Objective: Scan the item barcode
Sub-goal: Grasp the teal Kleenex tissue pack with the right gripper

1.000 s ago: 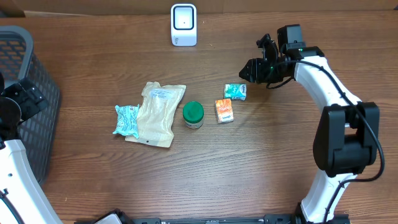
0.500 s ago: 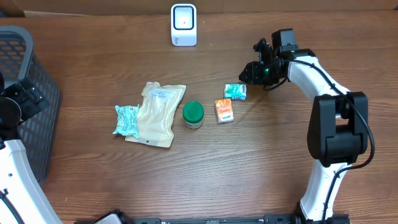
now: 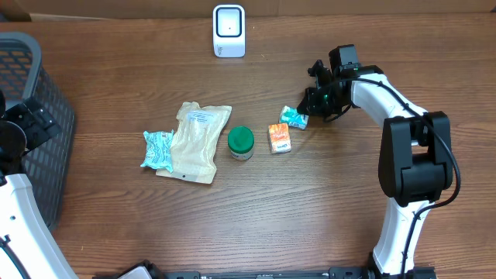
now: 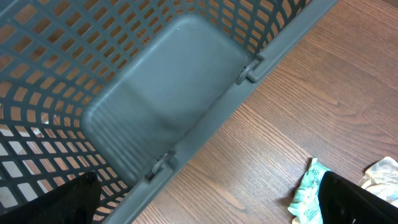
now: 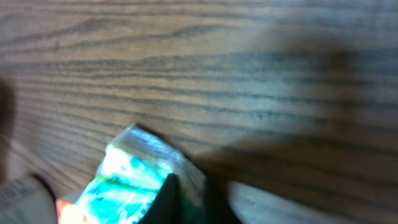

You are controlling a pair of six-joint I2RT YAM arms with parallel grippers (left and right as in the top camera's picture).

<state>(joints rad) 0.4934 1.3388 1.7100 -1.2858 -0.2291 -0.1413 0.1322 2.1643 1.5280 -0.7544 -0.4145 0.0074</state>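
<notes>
Wood table. Grey basket at far L edge, left gripper hangs over its rim w/ fingers spread wide, nothing btwn them, no change there. Right arm has swung in and down from the R side toward the item row. Beige pouch mid-table, w/ a crumpled teal wrapper touching its L edge. White scanner at far edge, well apart from everything. Green-lid jar and orange box unmoved. Small teal packet, the likely task item, lies just above the orange box and has twisted a bit vs a sec ago. Right gripper was half open, now fingers pressed together, apparently pinching that packet's R edge. Wrist view blurry. Reads as grasp just made. Lift and carry to the scanner not yet done.
</notes>
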